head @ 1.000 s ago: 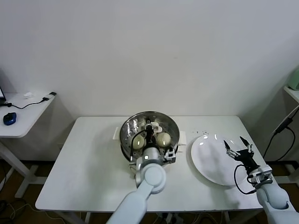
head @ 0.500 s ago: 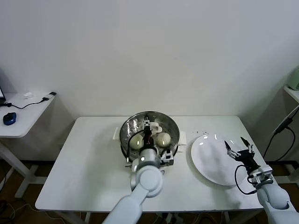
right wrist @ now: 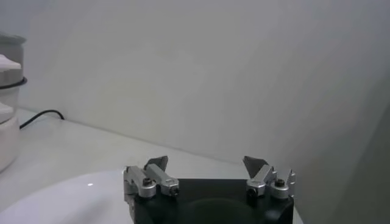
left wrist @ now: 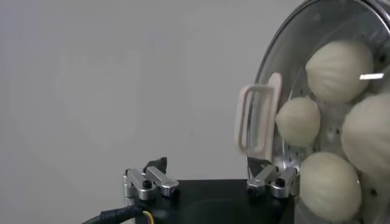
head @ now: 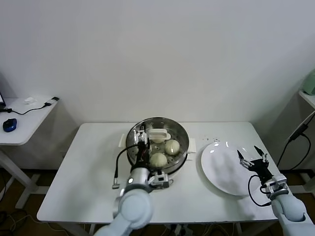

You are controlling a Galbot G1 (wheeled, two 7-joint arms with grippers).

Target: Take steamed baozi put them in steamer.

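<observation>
A plain white wall backs a white desk [head: 88, 172] that carries the steamer [head: 157, 142] near its middle and a flat white plate [head: 221, 169] to the steamer's right. A second, smaller desk [head: 22, 120] stands well apart at the far left, with a blue mouse [head: 10, 124] and a cable on it.

The steamer is a shiny steel pot with a perforated tray inside, and a cream-white handle [left wrist: 259, 119] sticks out from its side. In the head view two steamed baozi [head: 171, 146] show plainly on the tray, one toward the right and one nearer the front; the left wrist view shows four of the buns [left wrist: 338, 61] lying close together inside the rim.

The left end effector [head: 141, 140] hangs over the left part of the steamer's rim, its black-tipped silver fingers spread wide with nothing between them. In the left wrist view, one finger base sits just beside the nearest bun.

The right end effector [head: 252, 158] hovers over the right part of the plate, well apart from the steamer. Its fingers are also spread wide and hold nothing.
</observation>
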